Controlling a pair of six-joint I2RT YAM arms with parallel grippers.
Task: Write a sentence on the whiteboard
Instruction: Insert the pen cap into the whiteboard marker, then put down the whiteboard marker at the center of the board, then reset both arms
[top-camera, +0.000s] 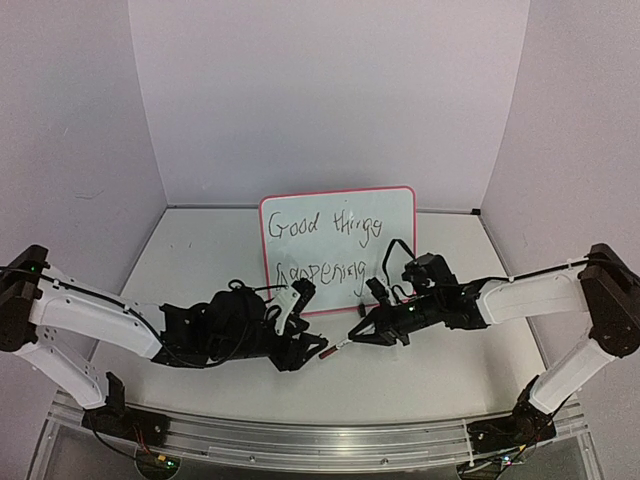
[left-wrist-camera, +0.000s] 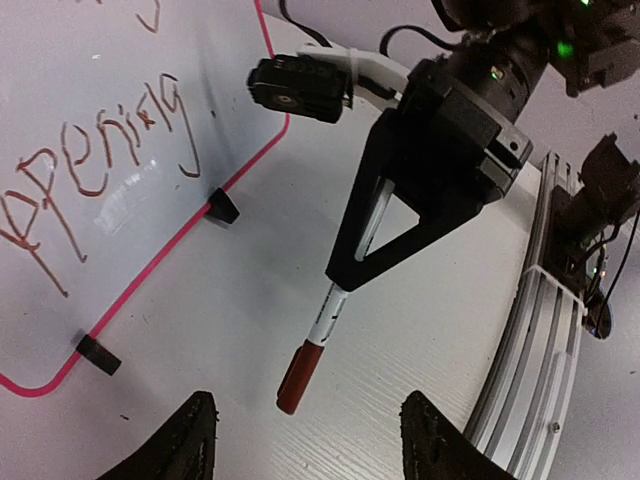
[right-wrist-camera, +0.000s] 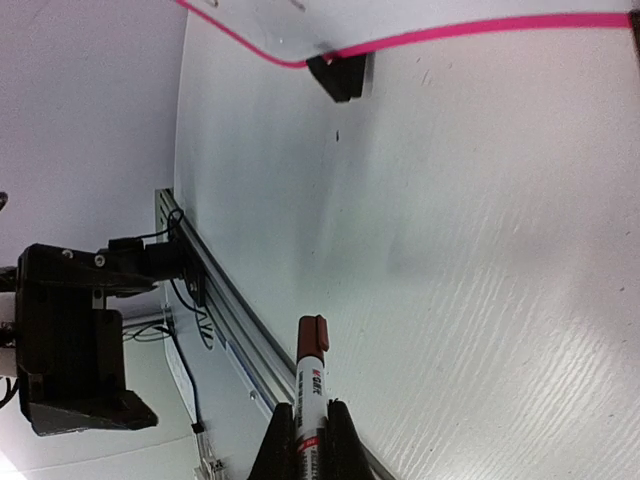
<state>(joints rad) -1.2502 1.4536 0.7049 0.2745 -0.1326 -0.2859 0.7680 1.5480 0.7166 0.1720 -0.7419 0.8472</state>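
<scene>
Looks like the tail end of the job, judging by the whiteboard (top-camera: 395, 212): already carrying the sentence (top-camera: 322, 268) in two lines of dark marker, "Good things" above "happening". Standing upright at the middle-back of the surface (top-camera: 200, 255), propped on two little black clip feet (left-wrist-camera: 222, 206), facing the arms.

Tight clamp from the right pincer (top-camera: 362, 334) on a marker (left-wrist-camera: 320, 325), low and just in front of the board's bottom edge, pointing toward the left arm. Brownish-red cap (left-wrist-camera: 293, 378) on, by the look of it. As for the left pincer (left-wrist-camera: 308, 450): spread roughly halfway, nothing between the fingers, sitting just short of that cap and not touching.

So probably into tidy-up now, with the writing finished and the pen capped. Guessing the next bit calls for laying the marker flat on the surface somewhere away from the board, then backing both arms off without clipping the frame. Worth keeping the left pincer away from the cap too, otherwise easy to knock loose.

Materials-wise: glossy white board face, catching a smear of glare, inside a thin pink-red rounded frame (left-wrist-camera: 180, 247). Slim cylindrical marker, white barrel with printing, smooth plastic, so likely a bit slippery. Matte white surface with a faint ridged grain. Ribbed aluminium rail (top-camera: 300, 440) along the near edge.
</scene>
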